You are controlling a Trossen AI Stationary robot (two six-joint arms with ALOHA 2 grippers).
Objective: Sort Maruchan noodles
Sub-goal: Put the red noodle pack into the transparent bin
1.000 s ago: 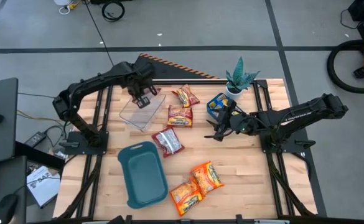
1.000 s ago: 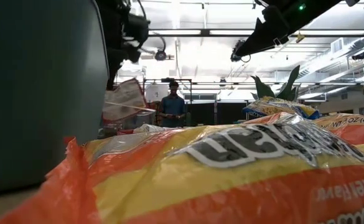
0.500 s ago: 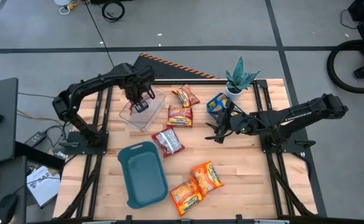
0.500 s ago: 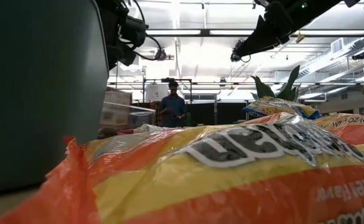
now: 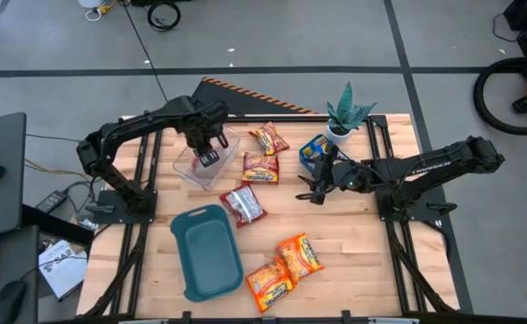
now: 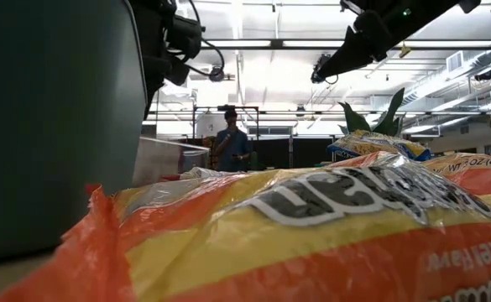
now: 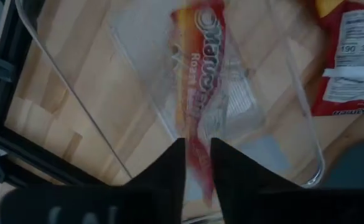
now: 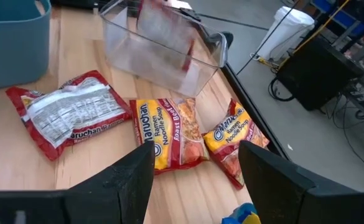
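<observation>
My left gripper (image 5: 208, 155) hangs pointing down over the clear bin (image 5: 191, 168) at the table's far left, fingers slightly apart. A red Maruchan packet (image 7: 200, 74) shows edge-on and blurred below them (image 7: 197, 168), slanting inside the bin (image 8: 163, 31). Three more red packets (image 5: 260, 167) lie flat on the table beside the bin. Two orange ones (image 5: 286, 267) lie near the front edge. A blue-and-yellow one (image 5: 313, 148) lies at the far right. My right gripper (image 5: 315, 186) hovers open beside it, with nothing between its fingers (image 8: 194, 180).
A teal tray (image 5: 207, 254) stands on the near left part of the table and blocks the low view's left side (image 6: 52, 126). A potted plant (image 5: 346, 112) stands at the far right. Bare wood lies between the orange packets and my right arm. A person (image 6: 231, 147) stands far behind the table.
My left gripper has shifted a little over the bin toward the table's near edge. The red packet hung under it above the bin's rim. It has since dropped into the bin, out of the low view's sight. My right arm has kept still.
</observation>
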